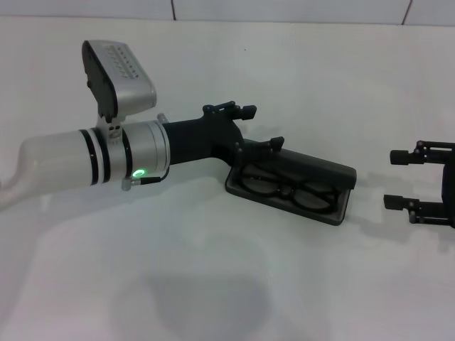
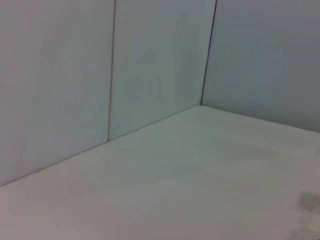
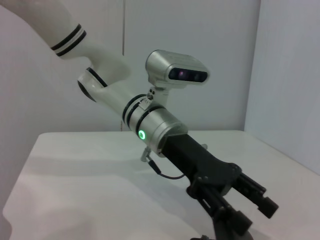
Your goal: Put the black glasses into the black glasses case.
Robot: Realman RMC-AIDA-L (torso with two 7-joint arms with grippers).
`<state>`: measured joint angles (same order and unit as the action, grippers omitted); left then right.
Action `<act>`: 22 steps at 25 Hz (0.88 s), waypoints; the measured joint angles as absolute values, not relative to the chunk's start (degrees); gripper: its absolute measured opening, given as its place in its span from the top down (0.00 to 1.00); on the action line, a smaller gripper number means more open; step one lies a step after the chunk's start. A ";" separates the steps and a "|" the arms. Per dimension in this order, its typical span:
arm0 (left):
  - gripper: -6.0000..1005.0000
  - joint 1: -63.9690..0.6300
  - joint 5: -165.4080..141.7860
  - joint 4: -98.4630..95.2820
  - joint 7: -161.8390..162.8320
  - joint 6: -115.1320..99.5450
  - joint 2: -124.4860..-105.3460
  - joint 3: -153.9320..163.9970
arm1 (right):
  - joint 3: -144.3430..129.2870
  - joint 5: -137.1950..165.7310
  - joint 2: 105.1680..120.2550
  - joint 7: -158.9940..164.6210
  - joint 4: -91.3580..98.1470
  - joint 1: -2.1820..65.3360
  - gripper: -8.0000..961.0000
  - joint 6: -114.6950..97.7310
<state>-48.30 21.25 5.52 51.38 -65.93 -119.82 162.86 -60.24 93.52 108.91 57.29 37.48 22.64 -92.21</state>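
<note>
The black glasses case (image 1: 323,170) lies open on the white table, right of centre in the head view, with its lid raised along the far side. The black glasses (image 1: 284,190) lie inside its tray, lenses side by side. My left gripper (image 1: 256,126) is open at the case's left end, one finger by the lid's corner and the other farther back, with nothing between them. It also shows in the right wrist view (image 3: 245,205). My right gripper (image 1: 400,180) is open and empty, resting to the right of the case and apart from it.
The white table (image 1: 213,284) stretches around the case, with pale wall panels (image 2: 150,60) behind it. The left wrist view shows only the tabletop and the wall corner. My left arm (image 1: 85,160) spans the left half of the head view.
</note>
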 joint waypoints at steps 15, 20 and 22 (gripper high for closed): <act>0.17 -46.81 19.12 5.74 51.42 -65.79 -119.74 162.87 | -60.20 93.52 109.07 57.83 37.61 22.32 0.30 -92.01; 0.17 -46.67 19.32 5.70 51.32 -66.82 -119.69 162.86 | -60.20 93.43 109.10 57.83 37.65 22.48 0.30 -92.02; 0.17 -46.65 19.61 5.82 50.76 -69.61 -119.59 162.66 | -60.18 93.18 109.15 57.83 37.70 22.67 0.30 -92.11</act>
<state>-46.65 19.61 5.82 50.76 -69.61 -119.59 162.66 -60.18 93.18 109.15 57.83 37.70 22.67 -92.11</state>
